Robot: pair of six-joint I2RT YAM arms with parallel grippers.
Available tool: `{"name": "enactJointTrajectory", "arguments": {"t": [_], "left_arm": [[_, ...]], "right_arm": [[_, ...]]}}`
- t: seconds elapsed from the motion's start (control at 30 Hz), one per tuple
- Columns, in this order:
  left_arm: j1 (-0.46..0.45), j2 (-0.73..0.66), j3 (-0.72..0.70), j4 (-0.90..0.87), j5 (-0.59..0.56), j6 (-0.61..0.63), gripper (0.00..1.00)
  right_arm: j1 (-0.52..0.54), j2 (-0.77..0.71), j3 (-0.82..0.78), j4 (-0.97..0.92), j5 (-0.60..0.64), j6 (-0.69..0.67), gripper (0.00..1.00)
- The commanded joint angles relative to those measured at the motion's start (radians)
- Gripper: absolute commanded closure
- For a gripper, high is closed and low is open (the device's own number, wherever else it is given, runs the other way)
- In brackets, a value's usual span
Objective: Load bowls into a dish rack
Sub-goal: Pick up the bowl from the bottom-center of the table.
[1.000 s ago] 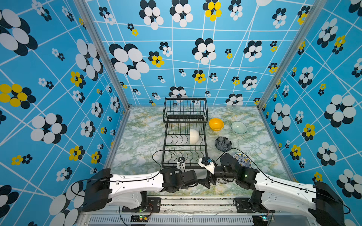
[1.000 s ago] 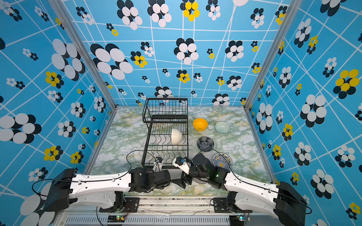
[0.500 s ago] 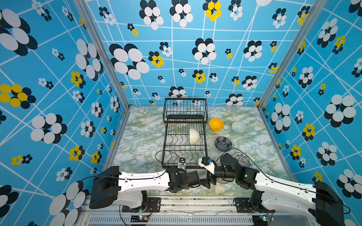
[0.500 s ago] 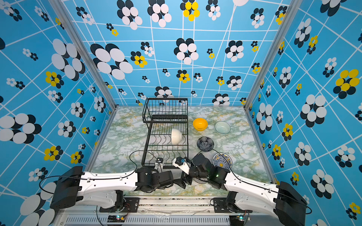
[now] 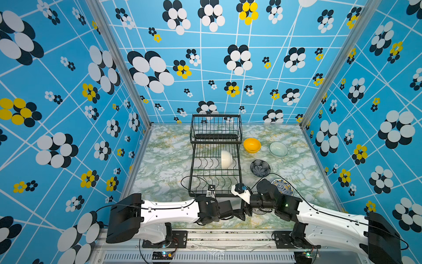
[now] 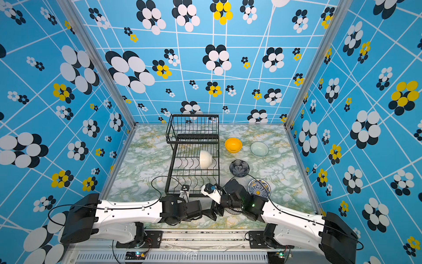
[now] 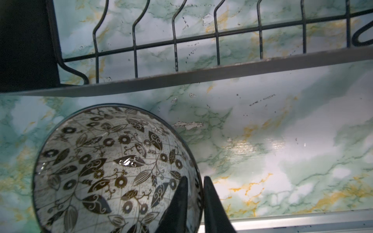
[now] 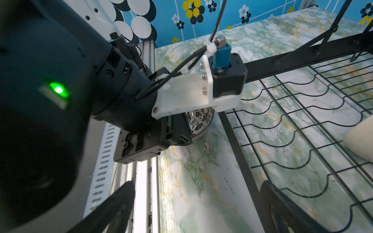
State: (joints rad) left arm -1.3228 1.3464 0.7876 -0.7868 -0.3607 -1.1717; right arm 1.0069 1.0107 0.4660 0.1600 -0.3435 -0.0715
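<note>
left arm (image 5: 169, 209): lies low along the near edge of the table (image 5: 164, 164), reaching from the near-left base toward the centre; its gripper points down in front of the dish rack (image 5: 216, 138).
right arm (image 5: 324, 217): reaches from the near-right base toward the centre; its gripper points left along the rack's near bar.
left gripper (image 7: 195, 178): jaws nearly together, clamped across the rim of the black-and-white patterned bowl (image 7: 113, 171), one finger inside, one outside.
right gripper (image 8: 197, 183): jaws wide apart, nothing between them, over the table.
black-and-white patterned bowl: opening up, just near of the rack's near bar; whether its foot rests on the table cannot be told.
dish rack: mid-table; the cream-white bowl (image 5: 226, 159) stands on edge in the lower tray.
right of rack, near to far: blue-yellow patterned bowl (image 5: 285, 188), partly under the right arm; dark navy bowl (image 5: 260, 168); yellow bowl (image 5: 251, 145); clear glass bowl (image 5: 278, 149), right of the yellow one.
</note>
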Motion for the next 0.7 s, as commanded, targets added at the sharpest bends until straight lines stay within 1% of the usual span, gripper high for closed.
{"name": "enactJointTrajectory", "arguments": {"t": [0.0, 0.23, 0.37, 0.47, 0.67], "left_arm": [[-0.004, -0.011, -0.012, -0.034, -0.029, -0.013, 0.85], [0.002, 0.001, 0.0, -0.07, -0.032, -0.003, 0.89], [0.002, 0.005, 0.017, -0.123, -0.05, -0.014, 0.95], [0.002, -0.016, 0.025, -0.157, -0.062, -0.016, 1.0], [0.002, -0.121, 0.012, -0.245, -0.09, -0.041, 1.0]], "right_arm": [[0.003, -0.008, -0.001, 0.0, -0.012, -0.004, 0.0], [0.004, -0.014, -0.001, 0.002, -0.008, -0.004, 0.0], [0.004, -0.006, -0.002, 0.006, 0.0, -0.007, 0.0], [0.004, 0.01, 0.001, 0.01, 0.001, -0.008, 0.0], [0.004, 0.036, 0.015, 0.012, -0.002, -0.007, 0.0]]}}
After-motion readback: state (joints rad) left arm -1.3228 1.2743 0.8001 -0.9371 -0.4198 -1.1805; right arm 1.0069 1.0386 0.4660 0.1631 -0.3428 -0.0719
